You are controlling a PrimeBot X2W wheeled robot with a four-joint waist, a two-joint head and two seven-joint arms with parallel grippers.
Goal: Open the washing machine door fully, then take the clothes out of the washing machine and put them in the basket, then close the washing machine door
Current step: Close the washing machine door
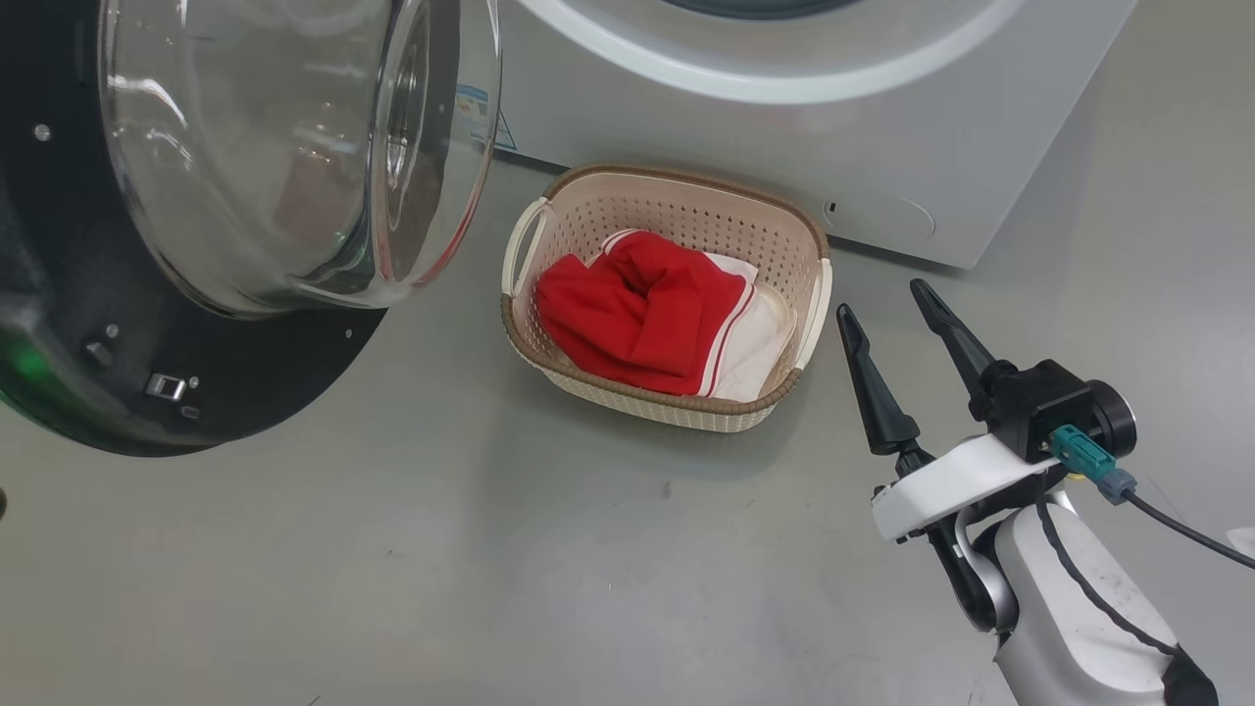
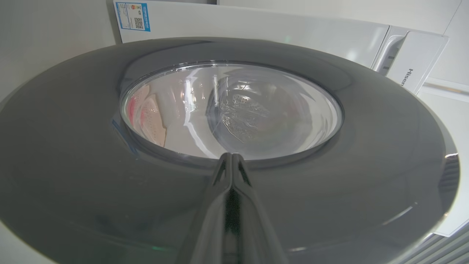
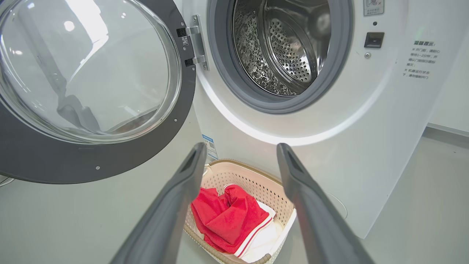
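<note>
While your right arm reaches in from the lower right of the head view, pale forearm angled up and leftward, your right pincer point(image 1: 885, 302) stands wide and empty, both dark fingers pointing toward the front of the washing machine point(image 1: 912, 147).

Your left pincer point(image 2: 231, 157): fingers pressed together with nothing between them, tips close at the glossy outer face of the washing machine door point(image 2: 73, 165), at the lower edge of its glass; whether they touch cannot be told.

Item, the basket point(image 1: 677, 178): on the grey floor point(image 1: 490, 549), just left of the right pincer's fingertips and near the machine's front. Its long axis runs across the head view, along that front.

Item, the clothes point(image 1: 642, 314): red with white trim, heaped inside the basket.

Item, the door: open on its left-hand hinge, glass bowl bulging toward the basket; the steel drum point(image 3: 278, 47) is exposed.
</note>
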